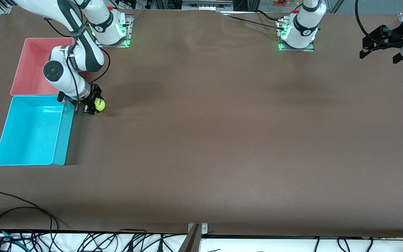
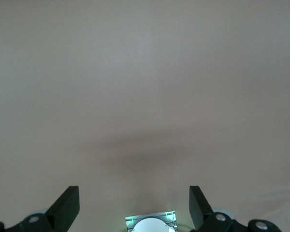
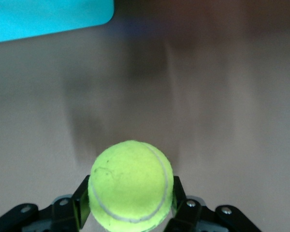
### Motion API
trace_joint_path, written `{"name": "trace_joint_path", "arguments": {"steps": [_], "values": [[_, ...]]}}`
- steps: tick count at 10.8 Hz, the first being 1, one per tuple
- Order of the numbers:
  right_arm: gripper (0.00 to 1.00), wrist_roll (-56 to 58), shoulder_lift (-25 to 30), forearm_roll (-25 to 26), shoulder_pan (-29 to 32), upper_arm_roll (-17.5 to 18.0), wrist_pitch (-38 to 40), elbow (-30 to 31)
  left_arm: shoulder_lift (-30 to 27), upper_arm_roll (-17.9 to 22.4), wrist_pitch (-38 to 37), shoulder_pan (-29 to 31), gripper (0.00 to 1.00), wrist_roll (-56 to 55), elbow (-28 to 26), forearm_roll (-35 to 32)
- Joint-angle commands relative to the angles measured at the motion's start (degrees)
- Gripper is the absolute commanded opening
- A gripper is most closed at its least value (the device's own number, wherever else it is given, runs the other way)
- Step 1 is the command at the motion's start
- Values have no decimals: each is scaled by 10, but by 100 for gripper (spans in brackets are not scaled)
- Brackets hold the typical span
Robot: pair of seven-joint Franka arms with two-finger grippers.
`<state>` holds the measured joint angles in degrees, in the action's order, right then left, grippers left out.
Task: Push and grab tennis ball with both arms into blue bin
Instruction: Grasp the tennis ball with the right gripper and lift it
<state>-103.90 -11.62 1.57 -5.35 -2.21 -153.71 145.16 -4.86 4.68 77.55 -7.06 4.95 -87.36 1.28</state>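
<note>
The yellow-green tennis ball (image 1: pixel 100 104) (image 3: pixel 131 183) sits between the two black fingers of my right gripper (image 1: pixel 94 104) (image 3: pixel 129 199), which is shut on it, low over the brown table just beside the blue bin (image 1: pixel 60 138). A corner of the blue bin (image 3: pixel 48 17) shows in the right wrist view. My left gripper (image 1: pixel 380 44) (image 2: pixel 134 208) hangs open and holds nothing, up in the air at the left arm's end of the table, waiting.
A pink bin (image 1: pixel 33 52) stands against the blue bin, farther from the front camera. The right arm's base (image 1: pixel 108 29) and the left arm's base (image 1: pixel 297 33) stand along the table's back edge. Loose black cables (image 1: pixel 19 210) lie at the front edge.
</note>
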Motion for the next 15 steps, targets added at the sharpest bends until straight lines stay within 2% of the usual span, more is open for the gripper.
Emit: {"name": "trace_joint_path", "arguments": {"steps": [1,4,10,11,15], "values": [[18,-19,33,61,-12,-4,19,-1,7,1,-9,-2,100,-7,12,4],[18,-18,48,63,-9,-16,100,-50,8,1,-9,-4,100,-6,12,3],[18,29,66,64,-7,-112,276,-188,8,1,-9,-3,100,-5,13,2],[18,40,67,64,-7,-138,279,-193,8,0,-9,-4,100,-5,12,2],[18,114,45,64,-4,-197,244,-188,8,0,-9,-5,100,-5,12,2]]}}
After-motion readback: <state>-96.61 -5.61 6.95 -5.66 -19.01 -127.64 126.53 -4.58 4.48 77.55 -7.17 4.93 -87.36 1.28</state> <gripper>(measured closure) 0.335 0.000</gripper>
